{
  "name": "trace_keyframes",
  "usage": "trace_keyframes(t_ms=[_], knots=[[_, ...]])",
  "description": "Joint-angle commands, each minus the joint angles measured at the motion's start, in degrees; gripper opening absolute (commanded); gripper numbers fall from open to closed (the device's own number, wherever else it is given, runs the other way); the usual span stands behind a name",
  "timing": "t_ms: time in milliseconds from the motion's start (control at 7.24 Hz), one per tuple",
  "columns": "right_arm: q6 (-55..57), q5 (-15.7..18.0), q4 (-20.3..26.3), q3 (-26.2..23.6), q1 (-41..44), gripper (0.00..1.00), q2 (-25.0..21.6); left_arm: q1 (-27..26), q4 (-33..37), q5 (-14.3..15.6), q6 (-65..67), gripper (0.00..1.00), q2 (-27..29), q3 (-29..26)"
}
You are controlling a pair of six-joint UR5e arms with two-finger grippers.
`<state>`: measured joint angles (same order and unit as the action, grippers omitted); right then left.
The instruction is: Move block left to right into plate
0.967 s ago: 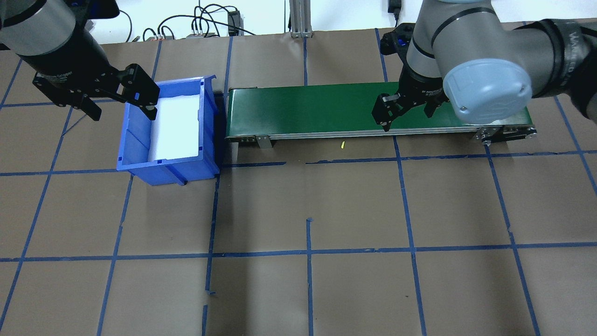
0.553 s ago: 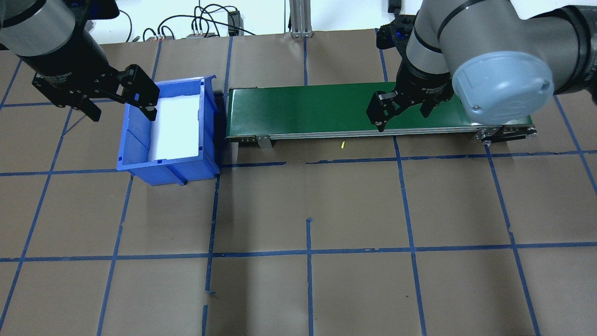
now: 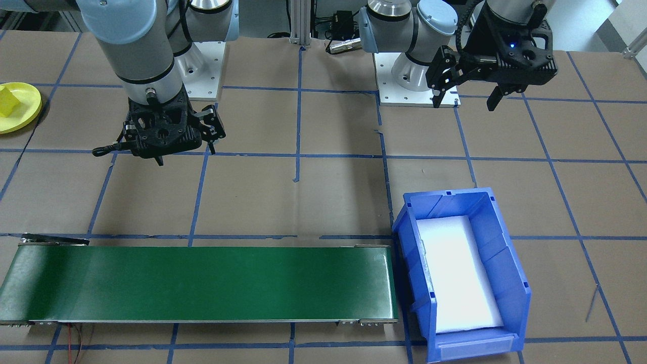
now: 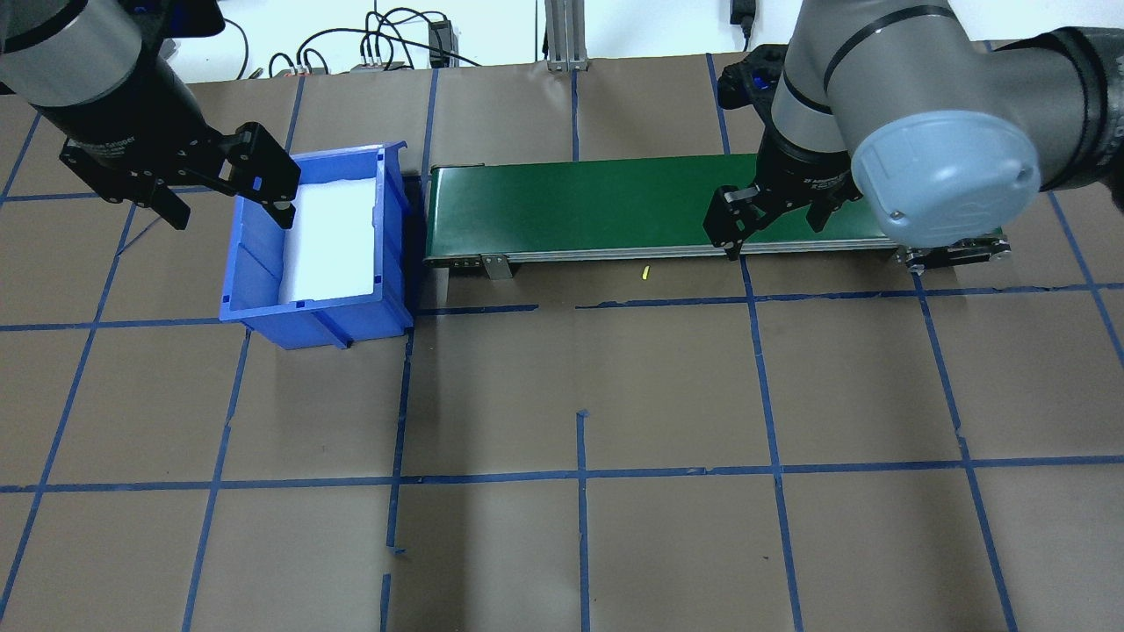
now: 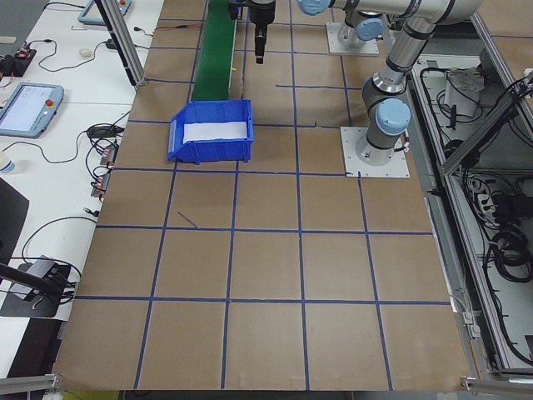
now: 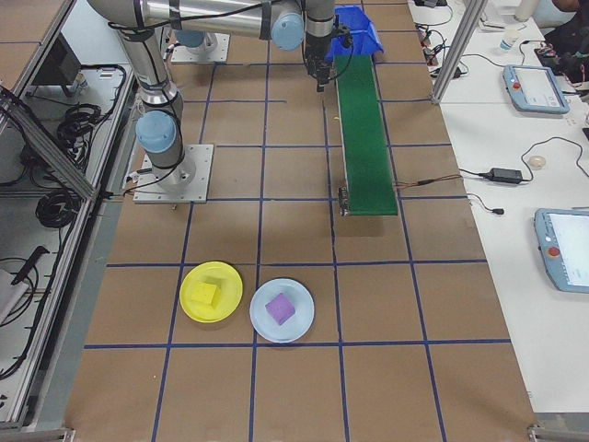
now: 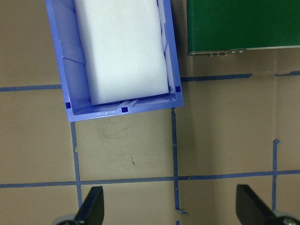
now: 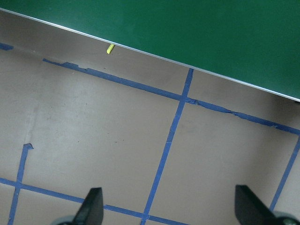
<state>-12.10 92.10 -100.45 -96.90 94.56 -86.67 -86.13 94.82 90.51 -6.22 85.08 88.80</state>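
Even light is falling from overhead, sharp throughout; the white foam is glaring (almost blown out).

From the overhead view I see open brown table across the whole lower half of the frame. Along the upper middle the green conveyor forms a long barrier, and the blue bin sits just beside its left end. In the right side view, the yellow plate and pale blue plate occupy the lower left.
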Motion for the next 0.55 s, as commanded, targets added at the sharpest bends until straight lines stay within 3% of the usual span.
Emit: trace_keyframes(t_ms=[0, 414], knots=[[-0.21, 0.1, 0.17, 0.31, -2.09, 1.0, -0.86, 0.0, -0.16, 0.1, -0.02, 1.0, 0.17, 0.06], [-0.38, 0.18, 0.17, 0.31, -2.19, 1.0, -0.87, -0.53, -0.69, -0.07, 1.37, 1.0, 0.7, 0.93]])
